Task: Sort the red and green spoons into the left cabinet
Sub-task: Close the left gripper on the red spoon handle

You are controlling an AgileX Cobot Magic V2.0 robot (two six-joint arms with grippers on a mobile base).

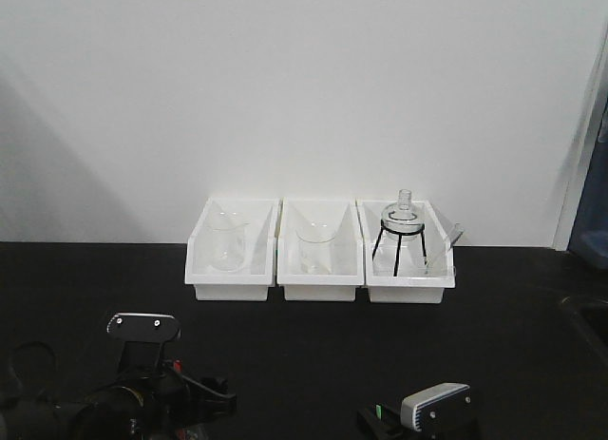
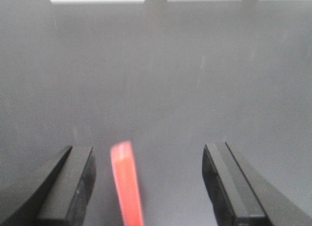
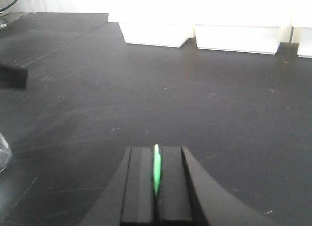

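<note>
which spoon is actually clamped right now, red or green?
Green spoon: pinched edge-on in the shut right hand. Red spoon sits ungripped in the gap of the open left hand.

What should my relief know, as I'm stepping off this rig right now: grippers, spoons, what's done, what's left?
Left gripper: open. The red spoon sits between its jaws, not gripped.
Right gripper: shut on the green spoon.
Left cabinet: the leftmost of the three white bins of glassware at the wall.
Done: green spoon gripped.
Left: grip the red one, then carry both to the cabinet.
</note>
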